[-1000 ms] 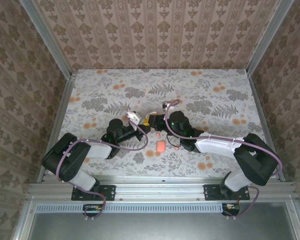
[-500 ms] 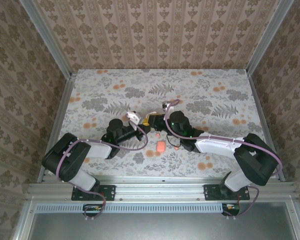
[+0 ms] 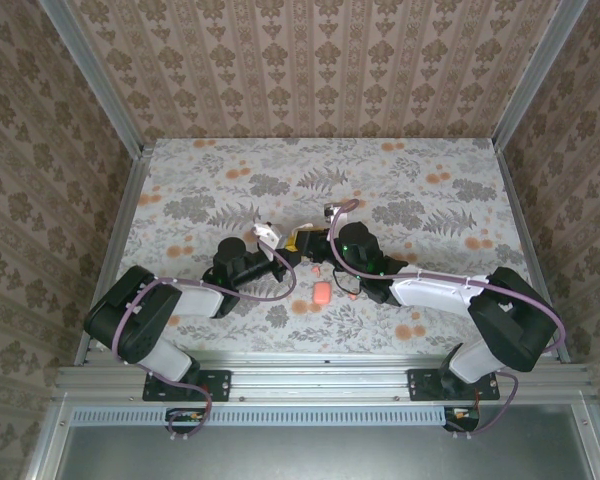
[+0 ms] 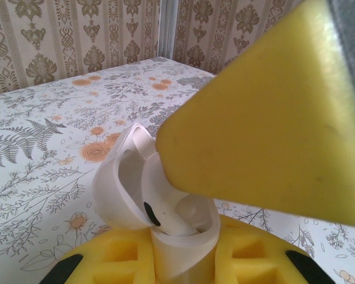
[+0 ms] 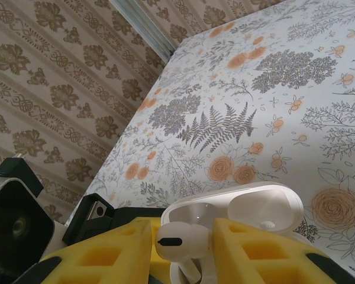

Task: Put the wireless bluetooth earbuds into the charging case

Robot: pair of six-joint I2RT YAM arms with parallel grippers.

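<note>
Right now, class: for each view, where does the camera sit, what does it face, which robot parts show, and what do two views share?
Top external: above and behind the bases, looking down on the floral table; left arm, right arm show.
Left wrist: on the left arm, facing the open white charging case clamped in the left tool; yellow fingers show.
Right wrist: on the right arm, facing over the table to the patterned wall; right tool's fingers flank a white earbud.
Shared: both wrist views show that open case.
</note>
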